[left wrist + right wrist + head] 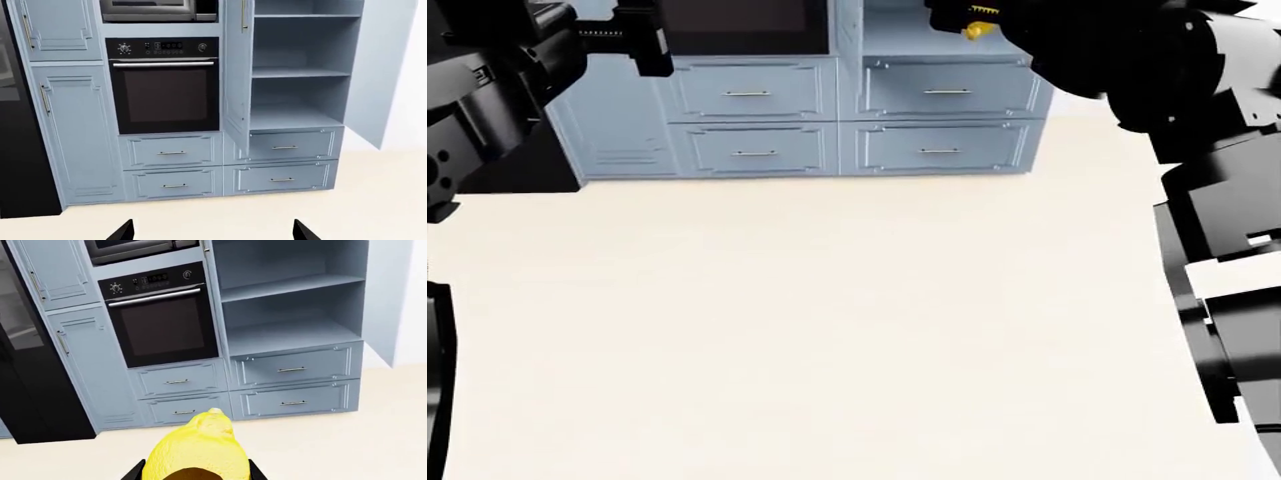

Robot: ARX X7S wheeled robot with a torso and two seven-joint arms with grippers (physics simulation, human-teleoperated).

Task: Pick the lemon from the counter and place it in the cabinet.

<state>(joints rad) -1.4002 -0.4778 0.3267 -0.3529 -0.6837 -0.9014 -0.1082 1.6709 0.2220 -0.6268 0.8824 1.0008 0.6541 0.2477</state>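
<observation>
Right wrist view, fingers [193, 471] clamping lemon [197, 450], raised

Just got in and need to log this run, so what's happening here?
The right end effector holds the lemon, raised in front of the cabinet, whose shelves stand open and bare. The lemon is not yet on a shelf. The left end effector is open and empty, facing the oven.

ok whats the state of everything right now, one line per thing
lemon: held between the right gripper's fingers, off the counter
cabinet: doors open, visible shelves bare
left gripper: open, holding nothing
oven: door closed
drawers: all four closed
</observation>
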